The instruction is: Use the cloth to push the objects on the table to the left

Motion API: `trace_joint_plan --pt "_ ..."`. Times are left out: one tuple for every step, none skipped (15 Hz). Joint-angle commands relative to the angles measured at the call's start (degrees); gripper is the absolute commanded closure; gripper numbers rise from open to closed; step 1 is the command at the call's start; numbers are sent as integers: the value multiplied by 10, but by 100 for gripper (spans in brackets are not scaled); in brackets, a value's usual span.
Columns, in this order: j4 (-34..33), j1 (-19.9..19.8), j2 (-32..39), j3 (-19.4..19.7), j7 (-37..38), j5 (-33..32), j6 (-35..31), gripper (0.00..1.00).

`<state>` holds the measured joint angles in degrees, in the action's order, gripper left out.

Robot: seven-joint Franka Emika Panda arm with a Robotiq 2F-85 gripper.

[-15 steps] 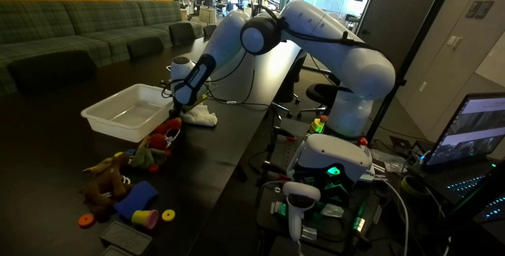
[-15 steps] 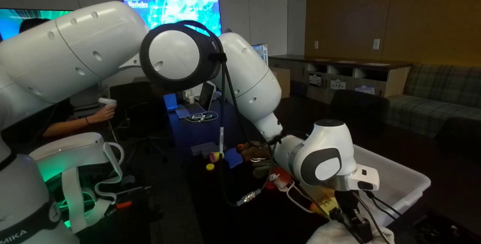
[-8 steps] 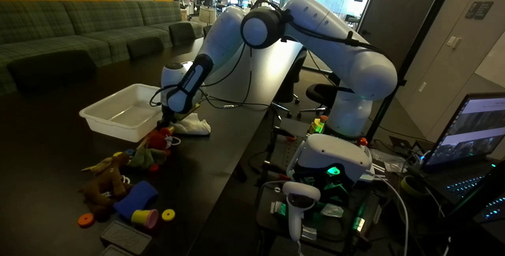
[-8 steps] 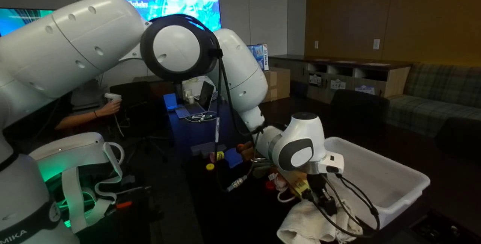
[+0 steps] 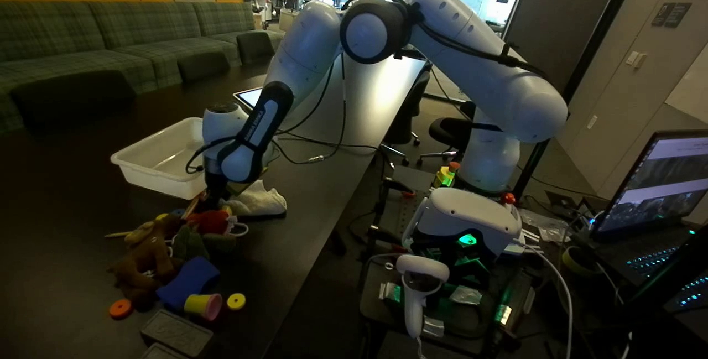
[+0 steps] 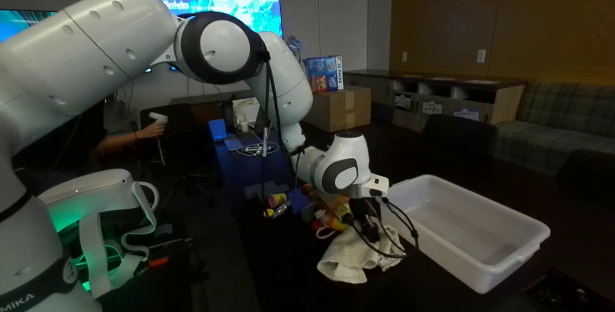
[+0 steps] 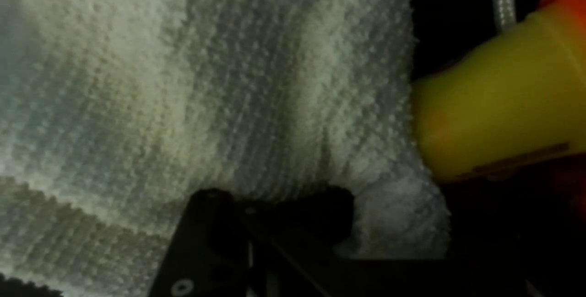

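table [image 5: 310, 204], 1: dark, long.

arm [image 5: 310, 43], 1: white, black at the joints, reaching over the table from its base [image 5: 488, 162].

bin [image 5: 157, 180], 1: white, lidless.

cloth [image 6: 348, 254], 1: on the table, just beside the bin; contact between them cannot be told. off-white, ribbed, towel-like, bunched at the gripper [image 7: 277, 196], loose folds beyond. long side runs from there back toward the base; everything listed after the gripper lies to the arm's own left of it. the coming move turns on this: judged a sweep that way, broad side leading.

gripper, 1: black, low, clamped on a pinch of cloth.

brown toy [image 5: 146, 256], 1: plush, antlered.

red toy [image 5: 210, 222], 1: white loop, just beside the gripper.

blue piece [image 5: 191, 281], 1: curved; kind unclear.

yellow piece [image 7: 503, 105], 1: blurred, orange-red at 1 end, meeting the cloth's edge in the wrist view; likely shoved early.

cup [image 5: 203, 306], 1: yellow and pink, on its side.

yellow disc [image 5: 236, 305], 1; orange disc [image 5: 123, 310], 1: flat, well apart from the cloth.
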<state>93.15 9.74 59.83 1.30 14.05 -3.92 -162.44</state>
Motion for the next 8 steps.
trace_joint_plan --pt "22 83 -16 27 78 33 4 93" --pt "12 107 -9 33 105 40 10 93" --pt "13 128 -13 38 131 46 16 93" --pt "11 152 -14 45 159 53 21 93" --pt "3 174 -9 49 184 60 28 93" --pt "4 192 -15 51 206 65 37 93" --pt "1 210 -15 54 227 70 42 93" --pt "-1 225 -18 54 251 71 48 93"
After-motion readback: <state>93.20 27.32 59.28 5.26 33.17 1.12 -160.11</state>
